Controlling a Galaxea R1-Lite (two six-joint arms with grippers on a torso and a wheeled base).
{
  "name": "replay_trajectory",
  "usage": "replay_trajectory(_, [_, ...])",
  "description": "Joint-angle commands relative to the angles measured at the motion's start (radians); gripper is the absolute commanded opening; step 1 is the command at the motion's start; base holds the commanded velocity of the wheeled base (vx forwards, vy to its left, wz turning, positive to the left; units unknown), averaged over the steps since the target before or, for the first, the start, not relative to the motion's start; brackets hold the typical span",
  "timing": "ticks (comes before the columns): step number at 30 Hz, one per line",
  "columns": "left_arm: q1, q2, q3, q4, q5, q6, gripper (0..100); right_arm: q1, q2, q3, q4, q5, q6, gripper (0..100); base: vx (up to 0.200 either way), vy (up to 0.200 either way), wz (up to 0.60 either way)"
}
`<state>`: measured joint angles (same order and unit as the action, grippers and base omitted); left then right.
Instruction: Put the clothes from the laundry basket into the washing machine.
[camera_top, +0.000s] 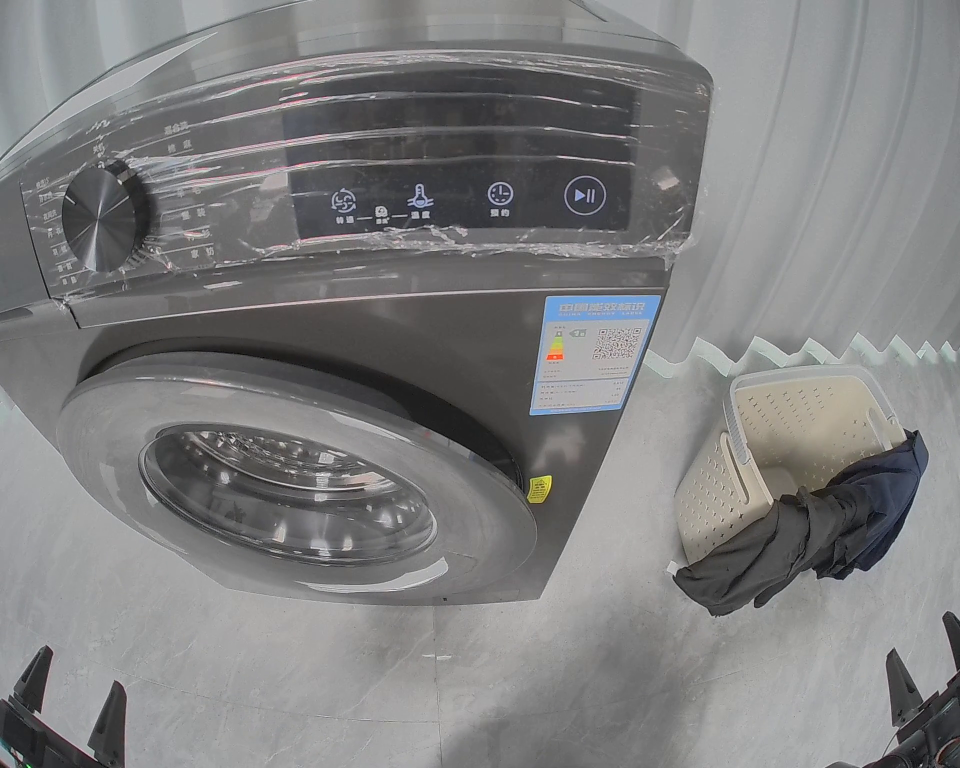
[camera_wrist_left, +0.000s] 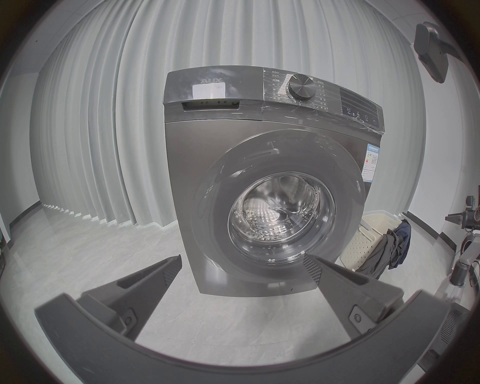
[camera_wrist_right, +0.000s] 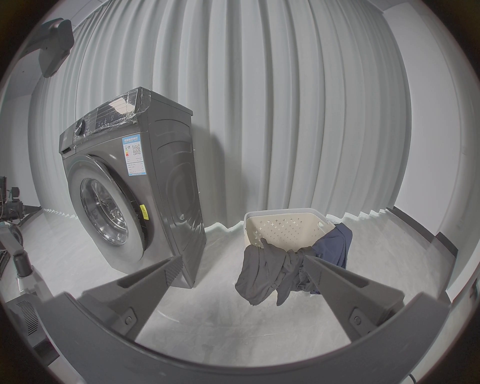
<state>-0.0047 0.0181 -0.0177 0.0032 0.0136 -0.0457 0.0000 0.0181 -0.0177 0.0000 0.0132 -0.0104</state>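
A grey front-loading washing machine (camera_top: 400, 330) stands before me with its round glass door (camera_top: 290, 490) closed. To its right on the floor sits a cream perforated laundry basket (camera_top: 800, 420). Dark grey and navy clothes (camera_top: 810, 530) hang over the basket's front rim. My left gripper (camera_top: 70, 700) is low at the left, open and holding nothing, facing the machine (camera_wrist_left: 270, 190) from some way back. My right gripper (camera_top: 925, 665) is low at the right, open and holding nothing, short of the basket (camera_wrist_right: 287, 227) and clothes (camera_wrist_right: 280, 270).
Pale tiled floor (camera_top: 500, 660) lies open between the grippers and the machine. White pleated curtains (camera_top: 840, 180) close off the back and right. My other arm shows at the side of each wrist view.
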Motion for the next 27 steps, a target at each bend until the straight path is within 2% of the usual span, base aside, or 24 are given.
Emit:
replay_trajectory(1, [0.0, -0.013, 0.015, 0.0, 0.0, 0.0, 100, 0.0, -0.017, 0.018, 0.0, 0.001, 0.0, 100, 0.0, 0.0, 0.0])
replay_trajectory(10, [0.0, -0.013, 0.015, 0.0, 0.0, 0.0, 100, -0.002, -0.017, 0.018, 0.0, 0.001, 0.0, 100, 0.0, 0.0, 0.0])
replay_trajectory(16, [0.0, -0.013, 0.015, 0.001, 0.0, 0.001, 100, -0.003, -0.015, 0.018, 0.0, 0.001, 0.0, 100, 0.0, 0.2, 0.0])
replay_trajectory(24, [0.0, -0.013, 0.015, 0.0, 0.0, 0.001, 100, -0.003, -0.015, 0.018, 0.0, 0.001, 0.0, 100, 0.0, 0.0, 0.0])
replay_trajectory(27, [0.0, -0.013, 0.015, 0.001, 0.0, 0.001, 100, -0.003, -0.015, 0.018, 0.0, 0.001, 0.0, 100, 0.0, 0.0, 0.6])
